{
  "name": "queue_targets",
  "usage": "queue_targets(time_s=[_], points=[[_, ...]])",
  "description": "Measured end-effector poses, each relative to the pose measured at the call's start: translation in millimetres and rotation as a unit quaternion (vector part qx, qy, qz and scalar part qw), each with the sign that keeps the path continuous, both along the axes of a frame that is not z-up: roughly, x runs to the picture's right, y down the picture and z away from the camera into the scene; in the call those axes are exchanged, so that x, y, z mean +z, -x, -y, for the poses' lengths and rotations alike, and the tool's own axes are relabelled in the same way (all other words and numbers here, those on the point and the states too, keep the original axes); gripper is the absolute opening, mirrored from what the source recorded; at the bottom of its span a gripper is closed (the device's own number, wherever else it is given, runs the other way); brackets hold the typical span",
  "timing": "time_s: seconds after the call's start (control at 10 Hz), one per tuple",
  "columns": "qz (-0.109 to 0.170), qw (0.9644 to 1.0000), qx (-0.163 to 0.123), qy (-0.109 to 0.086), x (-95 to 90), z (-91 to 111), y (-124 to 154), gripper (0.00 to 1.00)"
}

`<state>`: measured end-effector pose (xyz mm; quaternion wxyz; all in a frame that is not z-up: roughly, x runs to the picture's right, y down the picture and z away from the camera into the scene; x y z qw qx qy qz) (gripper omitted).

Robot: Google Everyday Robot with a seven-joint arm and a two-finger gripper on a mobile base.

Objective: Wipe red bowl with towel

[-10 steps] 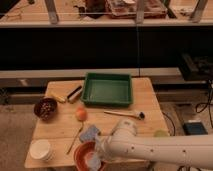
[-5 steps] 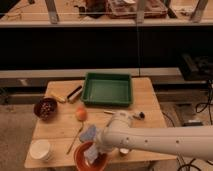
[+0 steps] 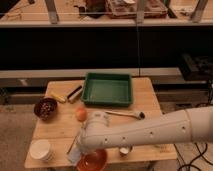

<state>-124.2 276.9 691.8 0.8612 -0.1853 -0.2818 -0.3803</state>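
The red bowl (image 3: 94, 161) sits at the table's front edge, cut off by the bottom of the view. My white arm reaches in from the right and bends down over the bowl. The gripper (image 3: 81, 150) hangs at the bowl's left rim, mostly hidden under the wrist. It is shut on the towel (image 3: 74, 156), a pale grey-blue cloth that bunches against the bowl's left side.
A green tray (image 3: 107, 89) stands at the back of the wooden table (image 3: 60, 127). At the left are a dark bowl of nuts (image 3: 46, 108), a white bowl (image 3: 40, 149) and an orange fruit (image 3: 81, 114). A long utensil (image 3: 126, 114) lies behind my arm, and a small cup (image 3: 124, 150) stands under it.
My arm has swung further left over the bowl. The towel has gone from the middle of the bowl to its left rim.
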Motion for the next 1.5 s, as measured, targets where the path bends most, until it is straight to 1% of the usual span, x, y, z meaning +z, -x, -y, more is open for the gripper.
queue_targets(time_s=[0.1,0.2,0.4,0.6,0.8,0.9,1.0,1.1,1.2,1.3,1.4,1.5], points=[[0.016,0.9998,-0.01,0.001,-5.2,-13,13,0.0],[0.026,0.9996,-0.014,0.001,-11.9,-24,16,0.0],[0.038,0.9992,-0.011,0.005,-22.4,-43,11,0.0],[0.032,0.9994,0.0,0.015,-21.5,-59,-11,0.0],[0.012,0.9992,0.014,0.037,-11.4,-81,-40,0.0],[-0.001,0.999,0.026,0.036,-7.5,-82,-53,0.0],[-0.013,0.9987,0.037,0.034,-6.8,-80,-63,0.0],[-0.028,0.998,0.052,0.024,-6.6,-70,-77,0.0],[-0.042,0.9968,0.066,0.016,-7.3,-53,-89,0.0],[-0.05,0.9962,0.07,0.011,-6.4,-39,-95,0.0],[-0.058,0.9957,0.072,0.005,-1.8,-22,-98,0.0],[-0.064,0.9956,0.067,-0.002,6.5,1,-96,0.0]])
